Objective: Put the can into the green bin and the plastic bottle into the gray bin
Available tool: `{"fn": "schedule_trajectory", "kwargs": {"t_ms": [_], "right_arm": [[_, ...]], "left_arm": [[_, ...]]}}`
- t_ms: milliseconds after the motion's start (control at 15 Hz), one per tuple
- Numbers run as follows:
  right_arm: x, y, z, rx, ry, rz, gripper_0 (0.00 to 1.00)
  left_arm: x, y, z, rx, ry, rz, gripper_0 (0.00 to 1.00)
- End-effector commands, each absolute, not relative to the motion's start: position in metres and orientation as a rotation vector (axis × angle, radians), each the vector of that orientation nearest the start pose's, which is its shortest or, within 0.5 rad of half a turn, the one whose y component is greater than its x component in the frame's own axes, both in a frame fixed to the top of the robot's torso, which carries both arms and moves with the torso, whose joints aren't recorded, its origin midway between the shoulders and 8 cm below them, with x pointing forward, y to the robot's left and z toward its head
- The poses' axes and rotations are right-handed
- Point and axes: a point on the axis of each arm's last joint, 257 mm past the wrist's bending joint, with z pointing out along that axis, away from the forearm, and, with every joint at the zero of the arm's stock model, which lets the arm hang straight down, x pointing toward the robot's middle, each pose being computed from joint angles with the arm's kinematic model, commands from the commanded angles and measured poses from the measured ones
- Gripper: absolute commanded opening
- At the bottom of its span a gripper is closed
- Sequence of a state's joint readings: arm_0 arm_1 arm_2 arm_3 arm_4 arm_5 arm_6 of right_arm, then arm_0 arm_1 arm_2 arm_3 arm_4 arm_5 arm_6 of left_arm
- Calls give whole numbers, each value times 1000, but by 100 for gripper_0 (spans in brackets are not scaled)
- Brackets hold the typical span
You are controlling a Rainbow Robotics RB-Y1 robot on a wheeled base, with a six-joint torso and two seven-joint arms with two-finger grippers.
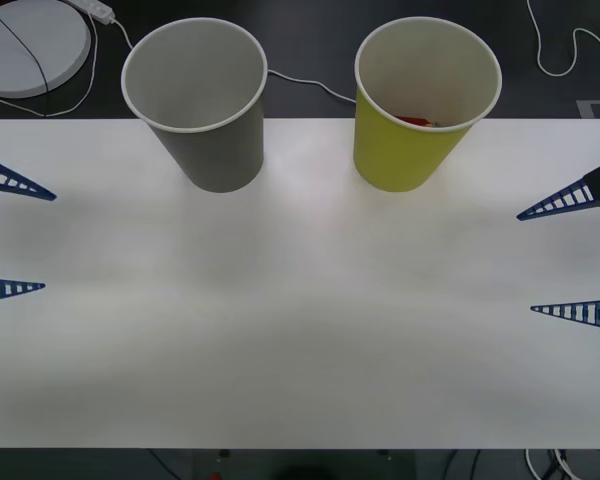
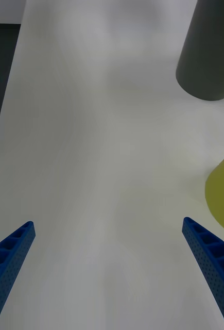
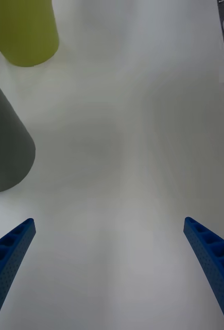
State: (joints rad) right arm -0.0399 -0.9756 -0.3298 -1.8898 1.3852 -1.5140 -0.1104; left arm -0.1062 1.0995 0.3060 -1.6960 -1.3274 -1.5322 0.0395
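Left gripper (image 1: 10, 238): fingers spread, holding nothing; gray bin (image 1: 202, 100) ahead, nearest.
Right gripper (image 1: 572, 258): released, empty; green bin (image 1: 420, 110) nearest, can (image 1: 416, 121) inside.
Table (image 1: 300, 320): bare between grippers.

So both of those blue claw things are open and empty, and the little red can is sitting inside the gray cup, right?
Not quite. The front view shows the can inside the green bin, not the gray bin. The rest holds: the left end effector and the right end effector are open and empty, at the table's sides.
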Motion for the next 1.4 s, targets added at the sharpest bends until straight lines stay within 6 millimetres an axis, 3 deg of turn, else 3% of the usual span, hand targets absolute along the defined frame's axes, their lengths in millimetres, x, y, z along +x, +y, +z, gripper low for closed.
{"fn": "schedule_trajectory", "kwargs": {"t_ms": [67, 1400], "right_arm": [[358, -278, -127, -1747, 1485, 268, 100], [358, -278, -127, -1747, 1485, 268, 100]], "left_arm": [[374, 333, -120, 1760, 1521, -256, 100], [384, 351, -148, 1856, 1543, -128, 100]]}}
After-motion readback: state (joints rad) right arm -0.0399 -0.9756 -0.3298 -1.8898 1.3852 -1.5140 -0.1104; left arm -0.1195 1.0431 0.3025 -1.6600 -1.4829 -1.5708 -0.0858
